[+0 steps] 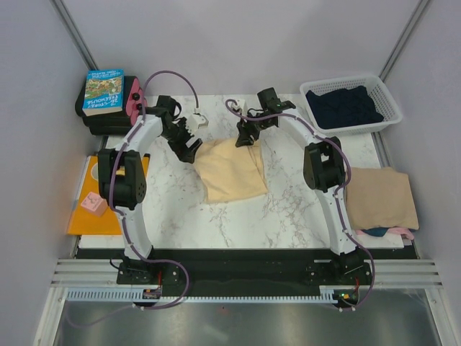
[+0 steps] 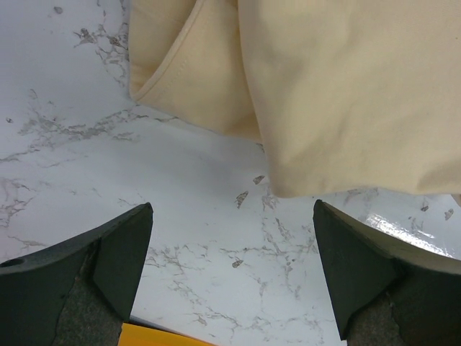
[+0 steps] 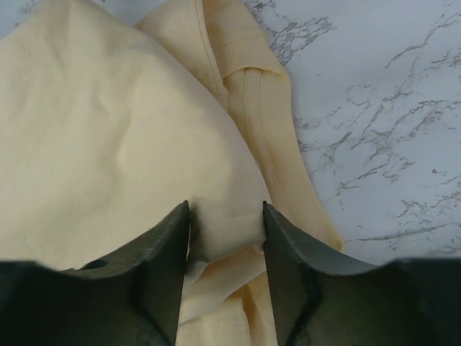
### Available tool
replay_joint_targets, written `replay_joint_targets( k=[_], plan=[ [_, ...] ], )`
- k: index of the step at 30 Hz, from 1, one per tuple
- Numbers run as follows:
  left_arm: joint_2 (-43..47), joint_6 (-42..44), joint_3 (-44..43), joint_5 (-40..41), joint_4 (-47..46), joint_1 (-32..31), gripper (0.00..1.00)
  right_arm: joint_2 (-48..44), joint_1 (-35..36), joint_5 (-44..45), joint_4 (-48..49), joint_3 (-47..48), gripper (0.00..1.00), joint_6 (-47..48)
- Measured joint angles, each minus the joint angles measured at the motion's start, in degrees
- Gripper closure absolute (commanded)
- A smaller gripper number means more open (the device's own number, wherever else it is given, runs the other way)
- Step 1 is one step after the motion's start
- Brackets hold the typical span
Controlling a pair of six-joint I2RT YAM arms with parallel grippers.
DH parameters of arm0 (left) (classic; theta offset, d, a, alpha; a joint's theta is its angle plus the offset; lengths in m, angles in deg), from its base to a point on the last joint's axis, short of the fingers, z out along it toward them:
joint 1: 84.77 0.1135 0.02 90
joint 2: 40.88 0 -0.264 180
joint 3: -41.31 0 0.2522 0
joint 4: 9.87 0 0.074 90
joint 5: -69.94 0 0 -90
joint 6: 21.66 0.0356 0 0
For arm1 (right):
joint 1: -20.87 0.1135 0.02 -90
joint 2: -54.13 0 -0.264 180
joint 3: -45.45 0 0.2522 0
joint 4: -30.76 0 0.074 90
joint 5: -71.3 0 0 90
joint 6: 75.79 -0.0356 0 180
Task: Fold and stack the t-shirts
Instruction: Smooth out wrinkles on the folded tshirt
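Right wrist view: we are pinching a raised fold of the pale yellow shirt (image 3: 122, 144) between the fingers (image 3: 162, 252) of our right gripper (image 3: 225, 216). They are standing partly apart, with cloth filling the gap and touching both inner faces. The rest of the shirt is spreading ahead of them and to their left, on the marble table (image 3: 389, 108).

Our left gripper (image 2: 232, 209) is hanging with its fingers spread wide and gripping nothing. The shirt's folded edge is lying just ahead of both tips, apart from them, and an orange sheet (image 2: 166, 337) is showing behind them.

From above, a tan shirt (image 1: 380, 196) is lying well to the right of the right fingers, with a pink shirt (image 1: 403, 231) peeking out beneath it. A navy shirt (image 1: 344, 107) is sitting in a white basket (image 1: 389, 119).
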Motion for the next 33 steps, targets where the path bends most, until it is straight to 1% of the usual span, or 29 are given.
replay_joint_targets(
  k=[2,4,5,7,8,9,15,26,30,33],
  plan=[
    [-1.0,0.3,-1.2,-0.1,0.7,0.0,0.00,0.5,0.0,0.2,0.0,0.0,0.75,0.3],
    [-1.9,0.4,-2.7,-0.4,1.5,0.0,0.00,0.7,0.0,0.7,-0.2,0.0,0.83,0.6],
    [-2.6,0.6,-3.7,-0.9,2.2,0.0,0.00,0.7,0.0,1.1,-0.2,0.1,0.89,0.7],
    [-3.7,0.7,-5.2,-1.2,2.7,0.0,0.00,0.7,0.0,1.7,-0.2,0.4,0.94,1.0],
    [-4.4,0.8,-6.1,-1.3,3.2,0.0,0.00,0.7,0.1,2.1,-0.2,0.6,0.98,1.2],
    [-5.0,0.8,-6.8,-1.4,3.5,0.0,0.00,0.7,0.1,2.5,-0.2,0.7,1.00,1.4],
    [-7.2,0.9,-9.2,-2.1,5.2,0.0,0.00,0.0,0.1,4.6,0.2,0.2,1.00,2.5],
    [-7.4,1.0,-10.0,-3.0,6.3,0.0,0.00,-10.3,-0.1,6.7,1.4,-7.2,1.00,4.5],
    [-7.5,1.0,-10.2,-3.0,6.4,0.0,0.00,-12.0,-0.1,7.8,1.9,-7.9,1.00,4.8],
    [-7.7,1.0,-10.8,-3.1,6.5,-0.1,0.00,-12.4,-0.1,10.5,2.8,-10.0,1.00,5.6]
  ],
)
